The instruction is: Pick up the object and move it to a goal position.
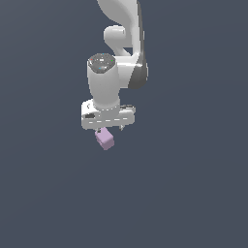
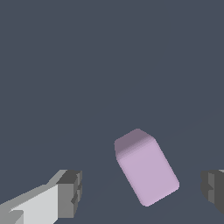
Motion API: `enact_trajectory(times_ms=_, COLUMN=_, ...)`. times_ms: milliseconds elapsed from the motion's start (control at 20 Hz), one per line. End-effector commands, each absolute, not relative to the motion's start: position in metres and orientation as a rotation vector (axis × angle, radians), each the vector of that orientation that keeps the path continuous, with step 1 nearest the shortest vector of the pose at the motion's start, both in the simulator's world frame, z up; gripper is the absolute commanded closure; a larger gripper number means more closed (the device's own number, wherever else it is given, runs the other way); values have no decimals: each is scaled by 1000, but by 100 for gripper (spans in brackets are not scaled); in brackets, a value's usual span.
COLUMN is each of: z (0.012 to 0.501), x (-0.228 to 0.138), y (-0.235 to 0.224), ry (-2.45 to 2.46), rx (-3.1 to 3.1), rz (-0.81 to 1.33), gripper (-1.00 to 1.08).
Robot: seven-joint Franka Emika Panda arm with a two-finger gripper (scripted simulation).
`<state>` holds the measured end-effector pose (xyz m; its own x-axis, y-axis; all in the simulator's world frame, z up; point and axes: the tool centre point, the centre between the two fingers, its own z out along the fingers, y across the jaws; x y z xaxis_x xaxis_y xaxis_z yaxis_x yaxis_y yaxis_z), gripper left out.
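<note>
The object, a small pale lilac cube (image 1: 104,139), lies on the dark grey-blue floor just below the white gripper hand in the exterior view. In the wrist view the cube (image 2: 146,168) sits turned at an angle between the two dark fingertips (image 2: 72,192), with a gap on each side and nothing touching it. My gripper (image 1: 110,129) is open, wide apart around the cube, and it also shows in the wrist view (image 2: 142,191). The cube's far side is partly hidden by the hand in the exterior view.
The white arm (image 1: 123,43) rises above the gripper toward the exterior view's top. The floor (image 1: 193,184) is a plain dark grey-blue surface with no other object in view.
</note>
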<state>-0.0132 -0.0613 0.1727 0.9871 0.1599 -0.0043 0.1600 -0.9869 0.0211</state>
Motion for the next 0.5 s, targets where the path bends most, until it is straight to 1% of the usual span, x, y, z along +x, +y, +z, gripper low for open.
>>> enact_trajectory(times_ms=0, z=166, x=-16, y=-66, ry=331, rx=3104, rz=-5, gripper=-92)
enact_trajectory(times_ms=450, z=142, x=-28, y=-82, ry=647, rx=3063, rz=-6, gripper=-92)
